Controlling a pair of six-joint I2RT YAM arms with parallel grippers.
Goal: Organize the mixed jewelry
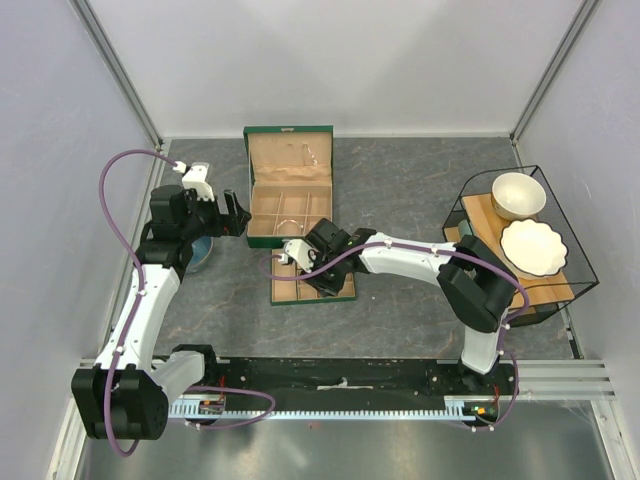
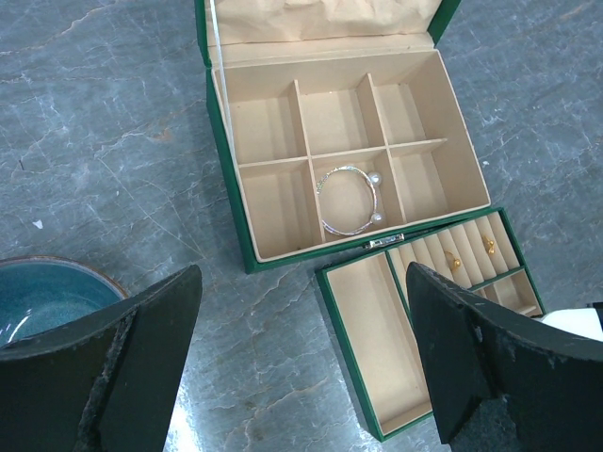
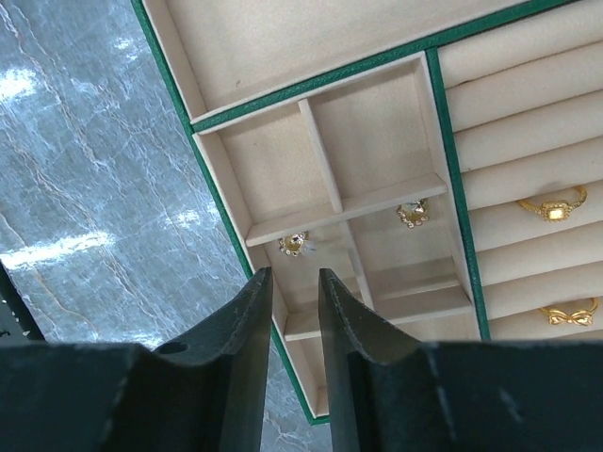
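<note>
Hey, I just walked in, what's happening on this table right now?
Two robot arms are sorting jewelry into a green box and its tray. The right gripper hangs over the tray's small compartments, fingers slightly parted and empty, close to two tiny earrings. Gold rings sit in the ring slots. The left gripper hovers wide open near a blue bowl, holding nothing. A silver bangle lies in a box compartment.

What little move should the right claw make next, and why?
Probably lift the right gripper straight up, away from the tray. Its jaws stand slightly apart with nothing between them. A tiny earring lies in the small compartment just past its fingertips, so its job there looks done.
</note>
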